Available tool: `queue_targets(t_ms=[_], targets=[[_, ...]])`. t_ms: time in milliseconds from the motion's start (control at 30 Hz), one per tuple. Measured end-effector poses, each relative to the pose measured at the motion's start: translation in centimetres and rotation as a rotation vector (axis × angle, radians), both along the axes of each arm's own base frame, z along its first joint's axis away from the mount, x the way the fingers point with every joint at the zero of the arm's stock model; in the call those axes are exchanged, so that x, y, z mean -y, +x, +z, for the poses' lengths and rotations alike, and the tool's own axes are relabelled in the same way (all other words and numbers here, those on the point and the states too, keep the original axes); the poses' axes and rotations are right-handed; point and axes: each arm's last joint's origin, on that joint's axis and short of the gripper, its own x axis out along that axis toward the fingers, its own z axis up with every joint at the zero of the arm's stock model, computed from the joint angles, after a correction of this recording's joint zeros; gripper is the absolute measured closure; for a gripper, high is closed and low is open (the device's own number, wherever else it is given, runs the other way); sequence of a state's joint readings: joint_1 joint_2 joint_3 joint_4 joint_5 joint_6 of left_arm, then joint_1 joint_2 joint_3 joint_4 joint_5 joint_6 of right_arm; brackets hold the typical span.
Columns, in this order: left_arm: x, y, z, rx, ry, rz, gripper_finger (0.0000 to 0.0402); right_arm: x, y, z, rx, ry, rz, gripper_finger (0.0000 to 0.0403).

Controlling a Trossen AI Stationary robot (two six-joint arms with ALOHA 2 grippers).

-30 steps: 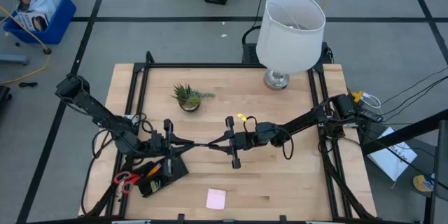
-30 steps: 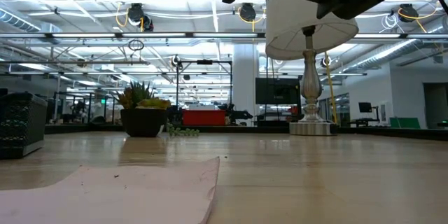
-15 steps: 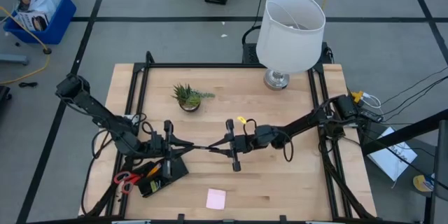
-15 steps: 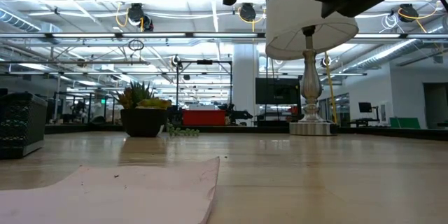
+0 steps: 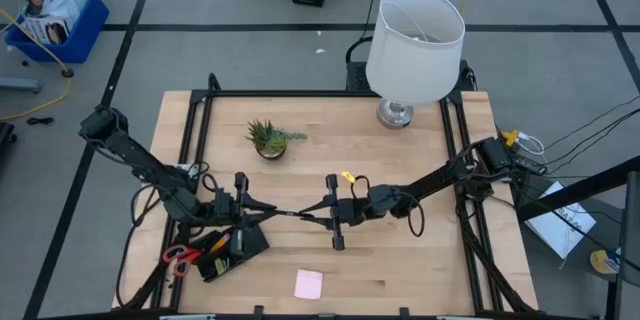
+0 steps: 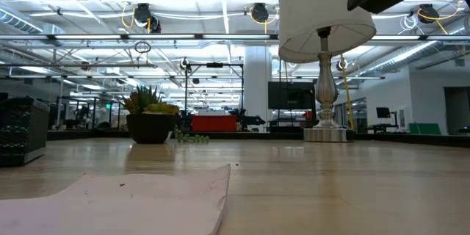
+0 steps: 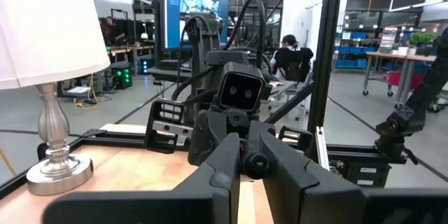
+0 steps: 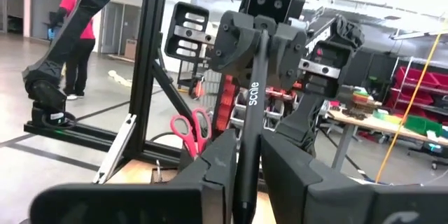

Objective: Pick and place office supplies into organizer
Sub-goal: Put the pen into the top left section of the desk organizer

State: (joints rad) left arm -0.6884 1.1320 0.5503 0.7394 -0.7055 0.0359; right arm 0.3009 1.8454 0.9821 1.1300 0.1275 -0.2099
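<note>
Both arms meet over the middle of the counter [image 5: 400, 260], each holding one end of a thin black pen [image 5: 296, 216] level above the wood. The left tool [image 5: 262, 210] grips the pen's left end, with the right tool [image 5: 318, 219] clamped on the other end; in the right wrist view the pen [image 8: 250, 136] runs straight from between that arm's own fingers [image 8: 210, 175] to the left tool [image 8: 257, 38] facing it, and carries white lettering along its barrel. In the left wrist view the right tool [image 7: 246, 155] sits head-on, fingers closed tight around the pen's tip.

Compared with a second ago, the right tool has slid a little toward the near edge and slightly rightward, and the pen with it now lies lower in the overhead picture; the left tool has barely shifted. In the low view the dark arm mass at the top edge has moved further right.

The organizer [image 5: 232, 243], a black tray, sits at the near left corner of the counter, partly under the left arm, with red-handled scissors [image 5: 178, 256] at its left side and something orange in it. The pink sticky-note pad [image 5: 308, 283] lies alone near the front edge. The potted plant [image 5: 268, 138] and white-shaded lamp [image 5: 414, 42] stand toward the back, unmoved.
</note>
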Motion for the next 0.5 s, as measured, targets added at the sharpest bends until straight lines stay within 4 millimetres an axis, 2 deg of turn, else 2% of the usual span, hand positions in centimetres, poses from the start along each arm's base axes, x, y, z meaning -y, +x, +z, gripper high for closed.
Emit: queue_targets(t_ms=[100,300,500], targets=[[0.01,0.01,-0.05,-0.004,0.011,-0.002,0.0367,-0.01,0.04,-0.23,-0.024,-0.004,0.0,0.0346],[0.03,0.02,-0.06,-0.004,0.017,-0.012,0.0367,-0.11,0.02,-0.3,-0.032,-0.003,0.004,0.0346],[0.05,0.01,-0.01,0.001,0.008,-0.022,0.0338,-0.06,0.03,-0.29,-0.029,-0.003,0.002,0.0346]])
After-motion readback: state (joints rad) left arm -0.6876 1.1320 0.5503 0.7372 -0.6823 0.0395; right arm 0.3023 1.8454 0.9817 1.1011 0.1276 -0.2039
